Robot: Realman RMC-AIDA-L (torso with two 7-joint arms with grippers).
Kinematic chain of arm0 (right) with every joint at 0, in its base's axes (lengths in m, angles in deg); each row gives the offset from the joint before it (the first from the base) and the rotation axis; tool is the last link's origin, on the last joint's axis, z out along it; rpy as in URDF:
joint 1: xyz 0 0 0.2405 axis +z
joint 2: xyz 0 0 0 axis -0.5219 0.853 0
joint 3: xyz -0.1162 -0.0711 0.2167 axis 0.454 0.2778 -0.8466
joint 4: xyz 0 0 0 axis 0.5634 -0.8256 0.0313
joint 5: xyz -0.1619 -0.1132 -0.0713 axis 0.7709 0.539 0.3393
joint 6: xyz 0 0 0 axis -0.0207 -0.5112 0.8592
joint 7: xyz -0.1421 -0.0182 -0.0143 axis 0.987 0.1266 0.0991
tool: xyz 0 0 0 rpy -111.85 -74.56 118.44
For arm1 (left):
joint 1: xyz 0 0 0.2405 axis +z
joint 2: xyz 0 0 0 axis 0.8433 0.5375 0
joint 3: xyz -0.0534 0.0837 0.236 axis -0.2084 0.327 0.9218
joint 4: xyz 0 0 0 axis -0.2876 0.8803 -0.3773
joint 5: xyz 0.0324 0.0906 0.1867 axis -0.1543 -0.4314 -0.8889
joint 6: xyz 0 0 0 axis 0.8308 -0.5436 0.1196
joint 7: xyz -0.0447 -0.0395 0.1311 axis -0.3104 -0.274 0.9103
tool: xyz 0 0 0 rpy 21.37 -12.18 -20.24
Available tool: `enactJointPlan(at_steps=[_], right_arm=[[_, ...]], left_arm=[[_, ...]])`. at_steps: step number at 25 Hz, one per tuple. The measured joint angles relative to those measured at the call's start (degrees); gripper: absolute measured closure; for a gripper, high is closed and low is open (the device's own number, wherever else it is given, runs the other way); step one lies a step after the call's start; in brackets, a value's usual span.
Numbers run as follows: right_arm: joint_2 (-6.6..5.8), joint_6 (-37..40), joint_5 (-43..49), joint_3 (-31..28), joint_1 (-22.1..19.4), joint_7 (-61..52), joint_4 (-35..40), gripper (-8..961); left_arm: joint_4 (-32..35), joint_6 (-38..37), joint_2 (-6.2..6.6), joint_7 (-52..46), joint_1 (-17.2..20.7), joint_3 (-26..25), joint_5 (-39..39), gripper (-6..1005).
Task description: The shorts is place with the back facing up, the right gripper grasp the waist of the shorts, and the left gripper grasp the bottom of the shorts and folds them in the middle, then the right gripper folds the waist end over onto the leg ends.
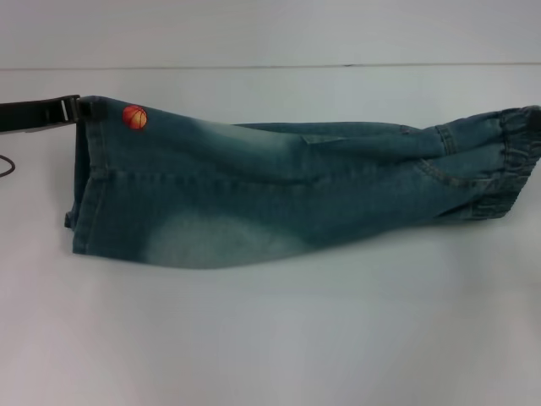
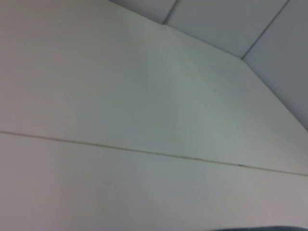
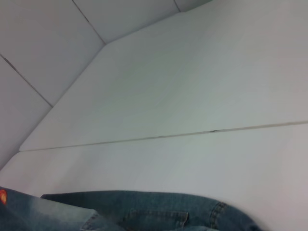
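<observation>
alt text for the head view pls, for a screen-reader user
Blue-green denim shorts hang folded lengthwise above a white table, leg hems on the left with an orange basketball patch, ruffled waist on the right. The left claw meets the far hem corner; the right claw's tip touches the waist at the frame's edge.

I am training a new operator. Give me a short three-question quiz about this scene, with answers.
1. True or false: the shorts lie spread open, both legs side by side.
2. Fill in: the waist of the shorts is on the robot's ____ side.
3. The left gripper is at: A) the waist; B) the hem corner by the orange basketball patch; C) the middle.
Key: 1 false; 2 right; 3 B.
</observation>
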Motion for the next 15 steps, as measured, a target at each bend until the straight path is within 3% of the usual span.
enactJointPlan(at_steps=[15], right_arm=[[-0.09,-5.35,0.49,3.01,1.45,-0.15,0.71,875]], left_arm=[[-0.17,7.30,-1.35,-0.14,-1.12,0.85,1.07,907]])
